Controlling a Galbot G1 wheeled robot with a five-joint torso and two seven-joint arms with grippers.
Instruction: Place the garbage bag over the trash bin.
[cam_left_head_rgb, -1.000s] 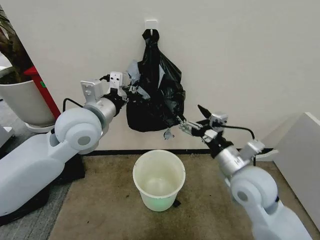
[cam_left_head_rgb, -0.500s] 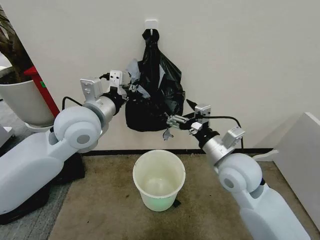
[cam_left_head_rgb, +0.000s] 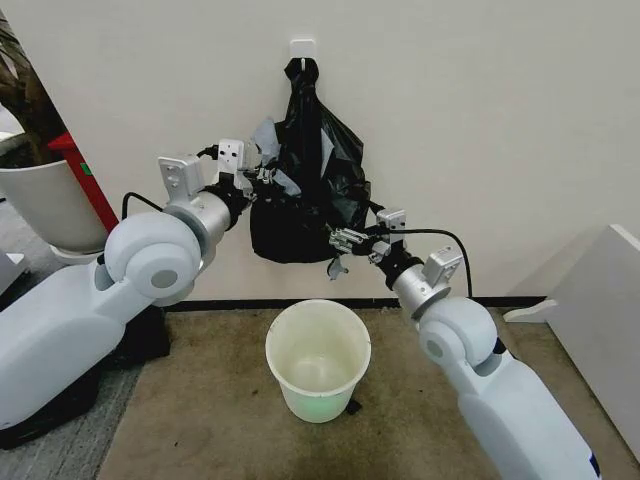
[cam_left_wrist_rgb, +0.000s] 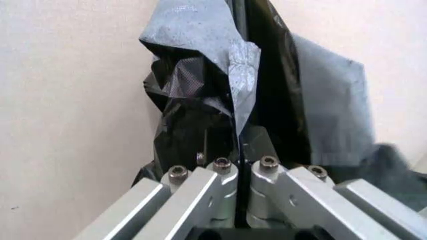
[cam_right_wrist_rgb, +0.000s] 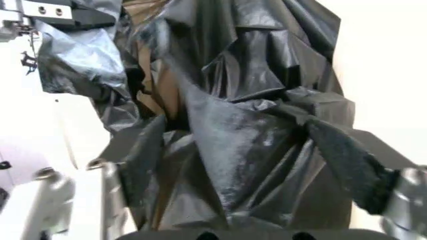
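Left gripper (cam_left_head_rgb: 262, 180), clamped on a fold of the wrinkly glossy black plastic garbage bag (cam_left_head_rgb: 310, 190) hung from a wall hook at twelve o'clock above the small round white plastic trash bin (cam_left_head_rgb: 318, 360); right gripper (cam_left_head_rgb: 345, 240) is spread around its lower edge, apparently for unhooking.

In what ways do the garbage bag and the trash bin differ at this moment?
The garbage bag is black, wrinkled and hangs from a wall hook; the trash bin is white, smooth and stands upright on the floor. The left gripper pinches the bag; nothing touches the bin.
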